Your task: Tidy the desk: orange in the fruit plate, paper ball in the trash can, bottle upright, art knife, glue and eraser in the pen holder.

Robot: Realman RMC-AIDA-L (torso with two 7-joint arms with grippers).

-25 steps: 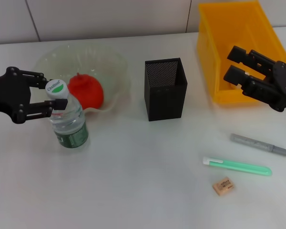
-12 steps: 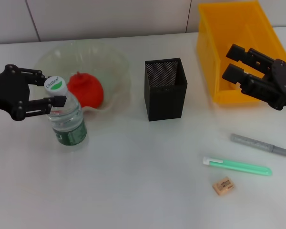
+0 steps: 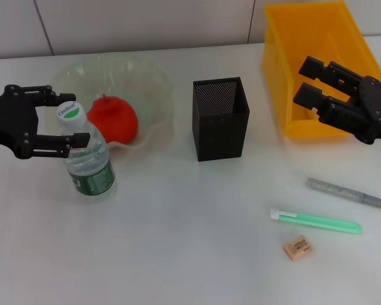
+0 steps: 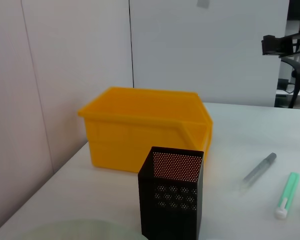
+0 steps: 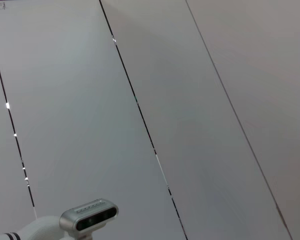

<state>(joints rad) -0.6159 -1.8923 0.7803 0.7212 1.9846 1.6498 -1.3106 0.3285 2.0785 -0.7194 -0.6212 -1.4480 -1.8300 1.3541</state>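
A: Bottle (image 3: 89, 162) is seen upright on the desk (image 3: 190, 254), just in front of the plate (image 3: 149, 82) holding the orange (image 3: 114, 119). The left gripper (image 3: 68, 121) is spread around its cap, apparently without contact, though that is hard to judge.

B: If a finger is dragged across the cap on withdrawal, the bottle could be tipped toward the plate.

A: Right of the holder (image 3: 220, 117), the eraser (image 3: 297, 247) is left unsorted. The right gripper (image 3: 310, 81) is held parted over the can (image 3: 317, 44).

B: Its descent could be clipped by the can's rim.

Head looks down; left wrist shares pen holder (image 3: 220, 117); right wrist perhaps upward.
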